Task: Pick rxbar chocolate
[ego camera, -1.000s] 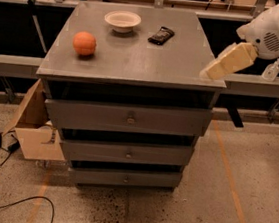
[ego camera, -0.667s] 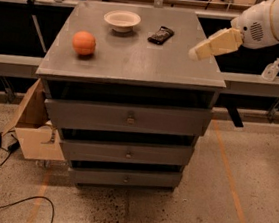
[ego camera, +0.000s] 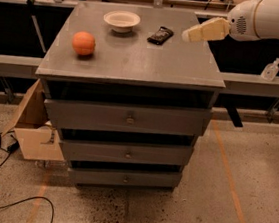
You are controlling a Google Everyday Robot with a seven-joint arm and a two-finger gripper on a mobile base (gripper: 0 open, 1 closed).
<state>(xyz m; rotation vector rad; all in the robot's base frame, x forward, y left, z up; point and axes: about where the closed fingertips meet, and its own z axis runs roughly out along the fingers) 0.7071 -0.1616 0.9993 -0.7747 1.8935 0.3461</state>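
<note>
The rxbar chocolate (ego camera: pixel 160 35) is a small flat black bar lying on the grey drawer cabinet top (ego camera: pixel 135 62), toward the back, just right of a white bowl (ego camera: pixel 121 20). My gripper (ego camera: pixel 188 35) comes in from the right on a white arm and hangs above the cabinet top's back right part, a short way right of the bar and apart from it. It holds nothing that I can see.
An orange ball-like fruit (ego camera: pixel 84 43) sits on the left of the top. The cabinet has three shut drawers (ego camera: pixel 128 118). A cardboard box (ego camera: pixel 34 131) leans at its lower left, with cables on the floor. A small bottle (ego camera: pixel 270 69) stands on a rail to the right.
My arm has swung left and toward the back, from the cabinet's right front edge to a spot just right of the bar. The objects on the top have not moved.
</note>
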